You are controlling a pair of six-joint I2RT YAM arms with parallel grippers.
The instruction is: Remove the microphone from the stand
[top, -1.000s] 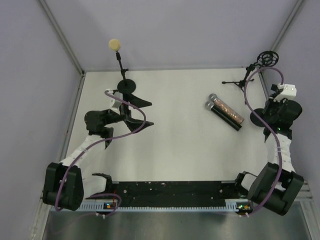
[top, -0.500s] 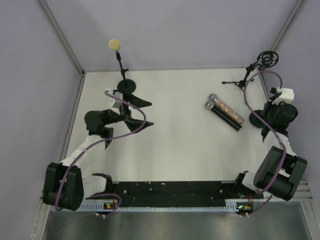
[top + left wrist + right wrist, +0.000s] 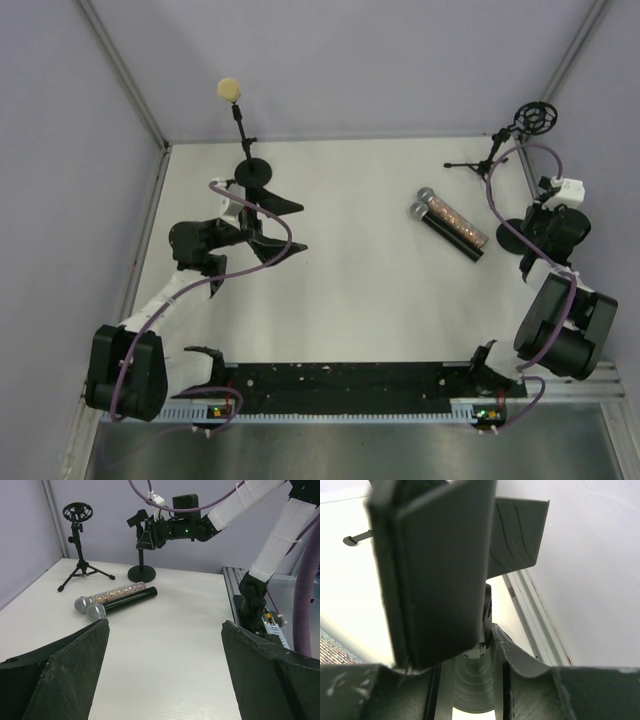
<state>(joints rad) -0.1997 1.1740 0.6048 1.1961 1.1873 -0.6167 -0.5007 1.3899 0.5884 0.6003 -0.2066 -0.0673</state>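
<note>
A microphone with a cream foam head (image 3: 229, 90) stands tilted on a black round-base stand (image 3: 250, 171) at the back left. My left gripper (image 3: 295, 228) is open and empty, in front of and to the right of that stand, its jaws wide apart in the left wrist view (image 3: 165, 670). My right gripper (image 3: 530, 236) is at a second round-base stand (image 3: 141, 573) at the right edge. In the right wrist view (image 3: 465, 645) it is closed round the pole just under the empty black clip (image 3: 440, 570).
Two handheld microphones, one black (image 3: 447, 233) and one glittery (image 3: 455, 217), lie side by side right of centre. A tripod stand with an empty shock mount (image 3: 535, 116) stands at the back right. The walls are close behind and at the sides.
My right arm's lower links have swung towards the back and its wrist has shifted slightly nearer. The left arm and the microphones have not moved.
</note>
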